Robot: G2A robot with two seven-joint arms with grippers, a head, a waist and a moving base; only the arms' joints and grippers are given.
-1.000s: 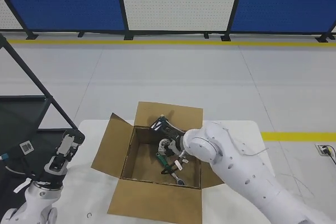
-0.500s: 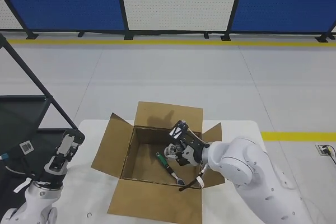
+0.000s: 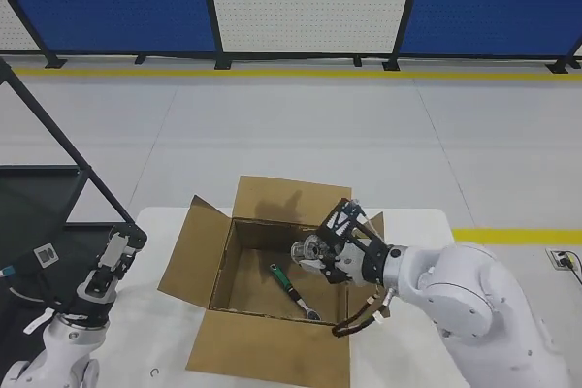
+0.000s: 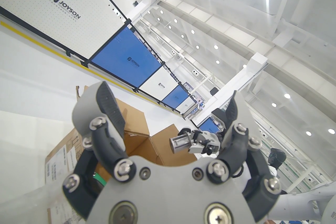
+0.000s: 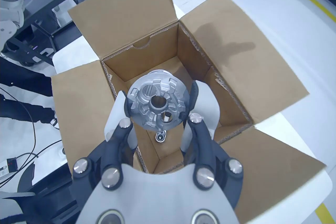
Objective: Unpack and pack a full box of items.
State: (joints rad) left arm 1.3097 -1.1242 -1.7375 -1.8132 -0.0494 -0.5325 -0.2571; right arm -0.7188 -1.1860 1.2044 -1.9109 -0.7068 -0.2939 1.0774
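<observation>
The brown cardboard box point(image 3: 262, 347) stands open on the white bench point(image 3: 160, 315), its four flaps spread outward and its near flap lying closest to the robot. To the box's left, near the bench's edge, the left gripper point(image 4: 169, 101) is raised and tilted upward, its two dark-padded fingers point(image 4: 109, 107) spread wide with nothing between them. On the box floor, toward the near right side, a ratchet wrench with a green handle point(image 3: 293, 291) lies at a slant, its metal head showing under the right gripper in the right wrist view. A little farther in, the right gripper point(image 5: 160, 101) is clamped on a grey cast-metal hub point(image 5: 157, 104), a round part with raised lugs and a central bore, held over the box's opening toward its far right corner, clear of the wrench below. The box's far flap is folded outward behind it. A black metal rack point(image 3: 19, 209) stands beside the bench on the left. Beyond the bench stretches pale floor, crossed by a yellow floor line point(image 3: 272, 72), with blue and white partition panels point(image 3: 116, 24) behind it.
</observation>
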